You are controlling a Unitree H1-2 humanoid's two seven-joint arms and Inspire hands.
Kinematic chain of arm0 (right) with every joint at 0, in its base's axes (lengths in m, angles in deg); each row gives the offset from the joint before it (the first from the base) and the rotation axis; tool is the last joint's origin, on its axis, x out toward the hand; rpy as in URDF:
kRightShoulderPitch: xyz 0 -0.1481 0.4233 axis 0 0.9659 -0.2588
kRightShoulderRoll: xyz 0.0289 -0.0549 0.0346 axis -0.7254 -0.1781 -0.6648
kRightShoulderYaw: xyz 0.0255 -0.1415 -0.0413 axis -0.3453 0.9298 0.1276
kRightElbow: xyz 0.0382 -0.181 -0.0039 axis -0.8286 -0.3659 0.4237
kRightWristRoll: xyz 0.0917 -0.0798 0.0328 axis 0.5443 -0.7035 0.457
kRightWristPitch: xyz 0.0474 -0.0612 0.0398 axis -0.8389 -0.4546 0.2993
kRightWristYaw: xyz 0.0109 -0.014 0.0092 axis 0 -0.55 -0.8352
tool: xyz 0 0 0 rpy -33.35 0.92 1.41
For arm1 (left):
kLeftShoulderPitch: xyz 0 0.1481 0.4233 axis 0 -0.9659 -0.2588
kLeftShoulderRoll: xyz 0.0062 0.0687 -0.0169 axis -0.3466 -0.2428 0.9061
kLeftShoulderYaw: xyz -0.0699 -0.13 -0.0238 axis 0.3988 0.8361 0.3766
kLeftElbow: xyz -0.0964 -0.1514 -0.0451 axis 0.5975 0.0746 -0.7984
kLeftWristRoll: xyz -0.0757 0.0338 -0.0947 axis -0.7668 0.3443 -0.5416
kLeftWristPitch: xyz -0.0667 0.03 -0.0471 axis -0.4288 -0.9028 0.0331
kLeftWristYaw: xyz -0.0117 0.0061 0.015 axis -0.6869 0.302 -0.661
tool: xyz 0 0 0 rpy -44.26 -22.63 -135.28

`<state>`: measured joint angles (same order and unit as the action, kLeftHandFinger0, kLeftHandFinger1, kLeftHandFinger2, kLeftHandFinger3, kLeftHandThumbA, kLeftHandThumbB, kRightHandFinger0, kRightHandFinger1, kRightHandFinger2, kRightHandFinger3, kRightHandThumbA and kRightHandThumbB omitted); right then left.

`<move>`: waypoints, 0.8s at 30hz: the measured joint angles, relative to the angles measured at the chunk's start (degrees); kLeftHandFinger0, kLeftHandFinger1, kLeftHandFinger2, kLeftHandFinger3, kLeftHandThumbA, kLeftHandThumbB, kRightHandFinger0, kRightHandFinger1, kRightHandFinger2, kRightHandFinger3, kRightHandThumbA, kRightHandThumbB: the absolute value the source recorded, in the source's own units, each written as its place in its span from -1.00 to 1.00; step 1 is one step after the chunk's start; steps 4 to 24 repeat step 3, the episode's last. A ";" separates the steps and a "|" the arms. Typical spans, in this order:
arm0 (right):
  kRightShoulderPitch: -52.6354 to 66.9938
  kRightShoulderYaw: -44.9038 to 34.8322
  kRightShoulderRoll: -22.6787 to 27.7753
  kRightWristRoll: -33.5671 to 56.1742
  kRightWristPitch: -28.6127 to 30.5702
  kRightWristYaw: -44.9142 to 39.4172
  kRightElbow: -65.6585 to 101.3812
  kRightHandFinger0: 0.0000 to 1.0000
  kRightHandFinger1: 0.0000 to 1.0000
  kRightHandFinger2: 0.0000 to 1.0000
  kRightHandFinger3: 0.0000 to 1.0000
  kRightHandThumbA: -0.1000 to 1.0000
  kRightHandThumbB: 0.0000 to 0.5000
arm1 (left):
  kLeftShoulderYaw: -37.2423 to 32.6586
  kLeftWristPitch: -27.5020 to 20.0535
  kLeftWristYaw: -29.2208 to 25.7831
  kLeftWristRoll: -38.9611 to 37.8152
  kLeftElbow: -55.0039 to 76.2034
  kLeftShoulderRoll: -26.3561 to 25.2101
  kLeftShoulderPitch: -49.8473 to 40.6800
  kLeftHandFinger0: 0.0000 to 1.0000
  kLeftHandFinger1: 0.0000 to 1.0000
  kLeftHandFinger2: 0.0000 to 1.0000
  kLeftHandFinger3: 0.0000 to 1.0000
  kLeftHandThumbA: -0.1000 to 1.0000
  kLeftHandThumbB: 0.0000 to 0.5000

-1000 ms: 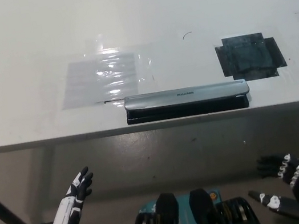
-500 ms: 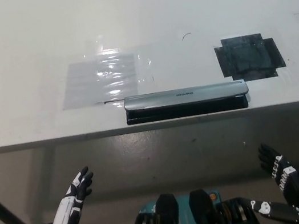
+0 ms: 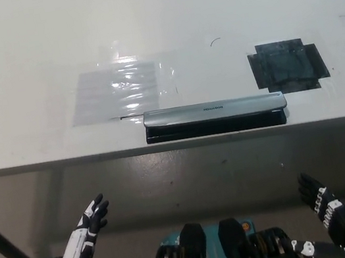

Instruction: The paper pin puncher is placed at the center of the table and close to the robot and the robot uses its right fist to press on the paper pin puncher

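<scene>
The paper pin puncher [image 3: 214,117] is what the black right hand [image 3: 324,206] has to press, and right now that hand is down low, below the near edge of the tabletop [image 3: 24,48] and off toward its right side. The hand is open, with its fingers close together and pointing up, and it holds nothing and touches nothing. It is not a fist. If it came down on the puncher with the fingers open like this, I think a finger could catch on the long silver bar or slip off it, so the push would be weak. The hand is also well apart from the puncher, and it has to come up past the tabletop's near edge; if it rises too close, it could bump that edge from below. The puncher lies flat along the near edge of the tabletop, about in the middle, so a push that lands on one end, not the middle, might tip it or slide it off the edge and onto the floor. The white left hand [image 3: 89,218] rests low on the other side, below the tabletop, open and holding nothing. Farther back, a clear plastic sheet [image 3: 122,90] lies just behind the puncher's left end, and a dark square patch [image 3: 288,66] sits near the right side.
</scene>
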<state>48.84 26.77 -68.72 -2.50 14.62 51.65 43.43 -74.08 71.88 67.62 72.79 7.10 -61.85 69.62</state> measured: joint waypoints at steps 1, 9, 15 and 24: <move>0.21 -0.06 0.02 -0.01 0.11 -0.05 -0.02 1.00 1.00 1.00 1.00 1.00 -0.12 | -0.05 0.00 0.01 0.03 0.00 0.09 -0.16 1.00 1.00 1.00 1.00 1.00 0.01; 0.41 -0.14 0.04 -0.01 0.18 -0.14 -0.02 1.00 1.00 1.00 1.00 1.00 -0.17 | -0.10 0.00 0.01 0.06 -0.01 0.17 -0.25 1.00 1.00 1.00 1.00 1.00 0.06; 0.41 -0.14 0.04 -0.01 0.18 -0.14 -0.02 1.00 1.00 1.00 1.00 1.00 -0.17 | -0.10 0.00 0.01 0.06 -0.01 0.17 -0.25 1.00 1.00 1.00 1.00 1.00 0.06; 0.41 -0.14 0.04 -0.01 0.18 -0.14 -0.02 1.00 1.00 1.00 1.00 1.00 -0.17 | -0.10 0.00 0.01 0.06 -0.01 0.17 -0.25 1.00 1.00 1.00 1.00 1.00 0.06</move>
